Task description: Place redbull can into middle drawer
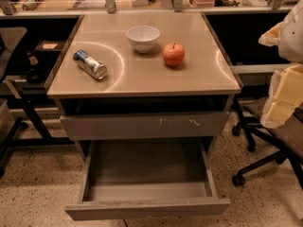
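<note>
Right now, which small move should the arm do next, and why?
Probably swing the gripper from the right edge of the view leftward toward the redbull can. The can lies on its side on the left of the tabletop, untouched, while the middle drawer already stands pulled out and holds nothing.

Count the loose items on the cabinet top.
3: redbull can lying at left, white bowl at back centre, apple right of the bowl. None looks hidden. Gripper at the view's right edge.
</note>
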You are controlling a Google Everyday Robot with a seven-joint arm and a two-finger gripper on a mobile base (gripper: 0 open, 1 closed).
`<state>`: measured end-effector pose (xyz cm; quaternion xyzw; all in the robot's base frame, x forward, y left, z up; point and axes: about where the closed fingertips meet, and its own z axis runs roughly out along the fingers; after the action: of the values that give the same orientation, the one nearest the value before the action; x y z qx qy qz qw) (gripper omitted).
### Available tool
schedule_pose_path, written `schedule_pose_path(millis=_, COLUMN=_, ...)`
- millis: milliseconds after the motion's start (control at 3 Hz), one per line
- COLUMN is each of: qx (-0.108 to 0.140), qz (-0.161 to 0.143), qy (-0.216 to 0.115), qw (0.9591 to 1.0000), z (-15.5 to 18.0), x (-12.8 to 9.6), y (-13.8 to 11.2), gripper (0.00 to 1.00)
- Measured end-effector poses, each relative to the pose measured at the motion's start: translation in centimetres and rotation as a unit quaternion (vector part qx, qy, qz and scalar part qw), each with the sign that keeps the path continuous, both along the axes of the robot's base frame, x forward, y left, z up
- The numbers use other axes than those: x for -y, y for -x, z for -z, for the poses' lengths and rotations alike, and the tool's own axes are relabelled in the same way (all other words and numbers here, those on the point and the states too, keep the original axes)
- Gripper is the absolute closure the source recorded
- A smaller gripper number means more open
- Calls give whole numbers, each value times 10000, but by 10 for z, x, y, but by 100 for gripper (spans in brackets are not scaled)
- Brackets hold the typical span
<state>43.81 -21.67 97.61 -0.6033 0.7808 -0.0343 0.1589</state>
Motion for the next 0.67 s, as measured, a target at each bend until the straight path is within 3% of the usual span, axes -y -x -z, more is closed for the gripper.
schedule_pose_path(millis=333, qx=0, qz=0, qy=0, qw=10000, z=0, x=0, y=0, gripper=0)
schedule_pose_path(millis=667, qx=-17, qz=-62, qy=32, qw=10000, z=2, x=-23, y=-7, gripper=0)
